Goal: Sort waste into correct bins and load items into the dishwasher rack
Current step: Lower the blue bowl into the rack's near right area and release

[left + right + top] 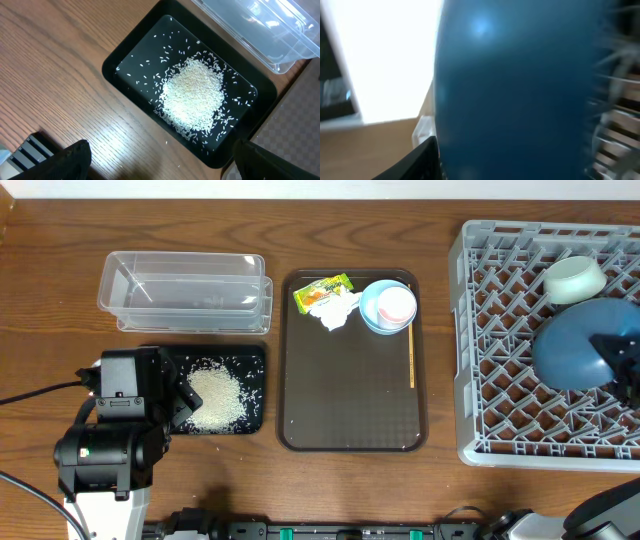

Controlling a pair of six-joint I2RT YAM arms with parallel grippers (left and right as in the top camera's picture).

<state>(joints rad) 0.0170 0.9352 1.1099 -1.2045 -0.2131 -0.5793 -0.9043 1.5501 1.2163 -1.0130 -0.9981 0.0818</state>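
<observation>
Along the overhead view's right edge, right tool (pixel 610 355) is cut off, its wrist view blurred: it grips the dark-blue bowl. The bowl (pixel 568 345) sits in the rack (pixel 500 380) against it. Left tool (pixel 161 155) stands wide apart over rice (pixel 192 95).

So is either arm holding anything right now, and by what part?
Left gripper: nothing, jaws open above the black tray of rice. Right gripper is at the edge of the dark-blue bowl in the rack; it grips the bowl.
</observation>
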